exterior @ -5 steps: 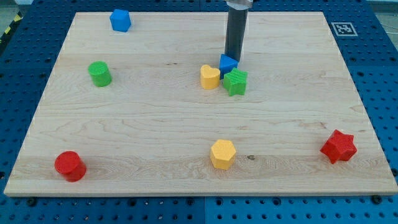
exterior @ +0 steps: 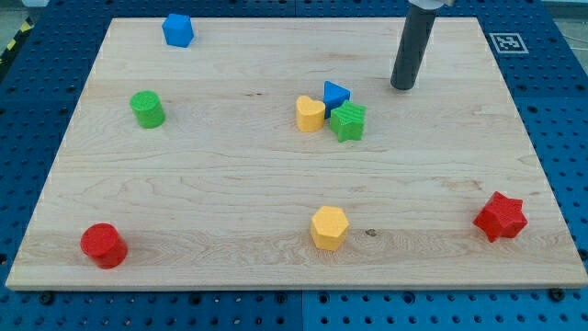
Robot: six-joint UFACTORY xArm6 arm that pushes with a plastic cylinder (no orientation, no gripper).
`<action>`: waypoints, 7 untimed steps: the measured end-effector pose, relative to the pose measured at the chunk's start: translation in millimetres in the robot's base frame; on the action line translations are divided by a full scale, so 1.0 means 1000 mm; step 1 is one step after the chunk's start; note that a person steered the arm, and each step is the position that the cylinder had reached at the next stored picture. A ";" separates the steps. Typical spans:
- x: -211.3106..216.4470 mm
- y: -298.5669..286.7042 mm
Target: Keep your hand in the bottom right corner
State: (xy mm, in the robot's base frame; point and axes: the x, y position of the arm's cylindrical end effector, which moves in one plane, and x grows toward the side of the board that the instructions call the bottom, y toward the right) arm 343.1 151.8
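My tip (exterior: 402, 87) rests on the wooden board (exterior: 230, 184) in its upper right part, touching no block. It is to the right of and a little above a cluster of three blocks: a blue triangle (exterior: 335, 94), a green star (exterior: 348, 121) and a yellow heart-like block (exterior: 310, 114). A red star (exterior: 500, 217) lies near the board's bottom right corner, far below and to the right of my tip.
A blue block (exterior: 177, 29) sits at the top left, a green cylinder (exterior: 147, 108) at the left, a red cylinder (exterior: 102, 245) at the bottom left, a yellow hexagon (exterior: 329, 227) at the bottom middle. A fiducial marker (exterior: 504, 41) marks the top right corner.
My tip has moved to the right, away from the blue triangle it stood against. The blocks have not moved.
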 end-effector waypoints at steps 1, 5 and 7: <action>0.000 0.038; 0.008 0.152; 0.039 0.162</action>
State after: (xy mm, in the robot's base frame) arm 382.6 313.4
